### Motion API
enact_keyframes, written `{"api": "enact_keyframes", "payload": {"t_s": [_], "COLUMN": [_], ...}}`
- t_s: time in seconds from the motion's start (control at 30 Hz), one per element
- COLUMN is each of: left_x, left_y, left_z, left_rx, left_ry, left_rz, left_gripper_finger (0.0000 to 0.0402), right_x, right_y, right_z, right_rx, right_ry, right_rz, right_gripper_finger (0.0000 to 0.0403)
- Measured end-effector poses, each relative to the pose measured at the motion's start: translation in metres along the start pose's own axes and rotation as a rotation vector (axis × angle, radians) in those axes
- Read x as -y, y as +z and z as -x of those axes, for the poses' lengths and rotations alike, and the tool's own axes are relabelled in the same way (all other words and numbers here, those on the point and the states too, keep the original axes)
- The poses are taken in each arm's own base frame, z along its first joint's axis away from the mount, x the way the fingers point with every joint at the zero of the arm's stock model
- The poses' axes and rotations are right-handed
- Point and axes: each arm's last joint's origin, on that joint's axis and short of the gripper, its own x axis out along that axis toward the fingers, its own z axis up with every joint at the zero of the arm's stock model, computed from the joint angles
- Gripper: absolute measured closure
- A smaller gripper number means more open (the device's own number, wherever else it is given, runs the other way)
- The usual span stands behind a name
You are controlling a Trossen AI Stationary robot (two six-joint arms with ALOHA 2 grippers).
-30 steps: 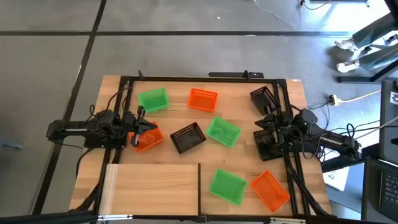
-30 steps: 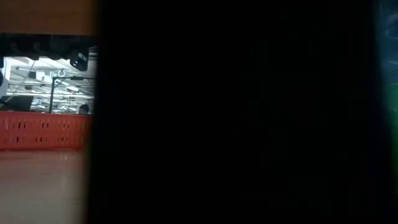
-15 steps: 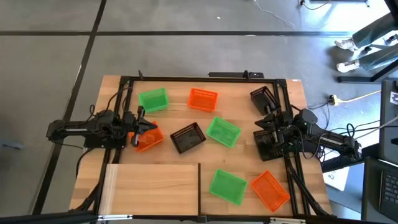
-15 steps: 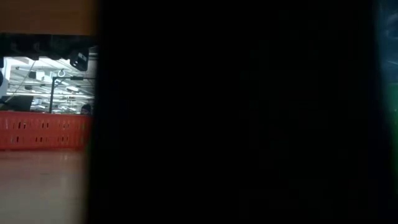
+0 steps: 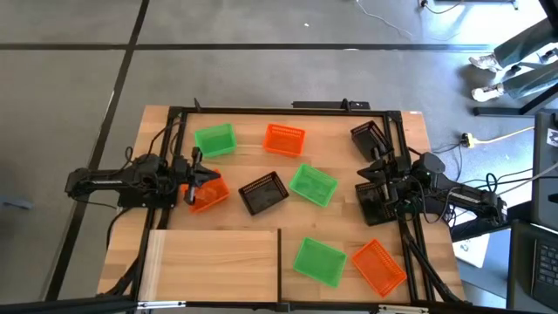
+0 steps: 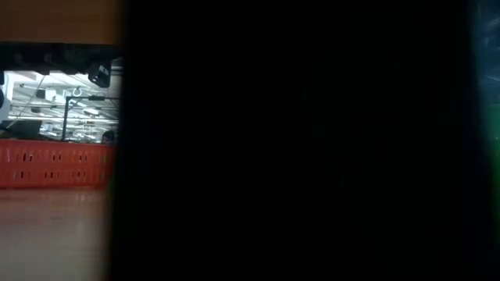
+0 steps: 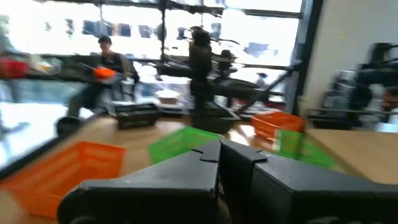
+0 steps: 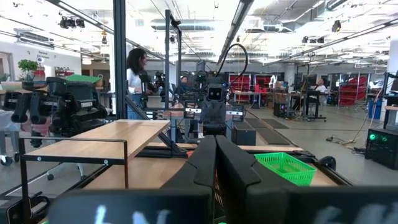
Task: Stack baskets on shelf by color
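Observation:
In the high view several baskets lie scattered on the table: green ones (image 5: pixel 214 139) (image 5: pixel 312 183) (image 5: pixel 318 262), orange ones (image 5: pixel 284 138) (image 5: pixel 377 266) (image 5: pixel 209 195), black ones (image 5: pixel 263 192) (image 5: pixel 368 137) (image 5: pixel 375 201). The shelf (image 5: pixel 214 262), a pale board with a dark divider (image 5: pixel 279 266), lies at the near edge. My left gripper (image 5: pixel 195 177) is shut above the back right part of an orange basket. My right gripper (image 5: pixel 373 179) is shut between two black baskets. Both wrist views show shut fingers (image 7: pixel 221 165) (image 8: pixel 214 165).
A black metal frame (image 5: pixel 261 112) runs around the table. The low view is mostly blocked by a dark shape (image 6: pixel 297 140); only an orange basket (image 6: pixel 51 164) shows at its left. People and other workstations show in the room beyond the table.

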Motion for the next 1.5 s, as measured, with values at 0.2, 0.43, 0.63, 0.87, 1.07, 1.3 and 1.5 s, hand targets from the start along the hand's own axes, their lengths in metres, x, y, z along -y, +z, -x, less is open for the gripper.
{"api": "enact_keyframes", "payload": {"t_s": [0.2, 0.43, 0.63, 0.87, 1.07, 1.3, 1.5], "left_x": [-0.001, 0.002, 0.003, 0.005, 0.008, 0.009, 0.008], "left_y": [0.033, 0.093, 0.134, 0.143, 0.132, 0.129, 0.129], "left_z": [0.003, 0.0, -0.026, -0.052, -0.067, -0.076, -0.076], "left_rx": [0.076, -0.165, -0.503, -0.885, -1.058, -1.064, -1.049], "left_ry": [0.105, 0.166, 0.295, 0.58, 0.546, 0.509, 0.561], "left_rz": [0.081, 0.024, 0.184, 0.545, 0.613, 0.638, 0.653], "left_gripper_finger": [0.0401, 0.0401, 0.0401, 0.0401, 0.0401, 0.0401, 0.0401], "right_x": [0.0, 0.001, 0.001, 0.001, 0.001, 0.001, 0.001], "right_y": [0.0, 0.0, -0.001, -0.001, -0.001, -0.001, -0.001], "right_z": [0.0, 0.0, 0.0, 0.0, 0.0, 0.0, 0.0], "right_rx": [0.0, -0.003, -0.01, -0.007, -0.007, -0.007, -0.007], "right_ry": [0.0, -0.019, -0.019, -0.034, -0.034, -0.035, -0.035], "right_rz": [0.009, 0.047, 0.044, -0.019, -0.038, -0.038, -0.038], "right_gripper_finger": [0.0391, 0.0391, 0.0391, 0.0391, 0.0391, 0.0391, 0.0391]}}
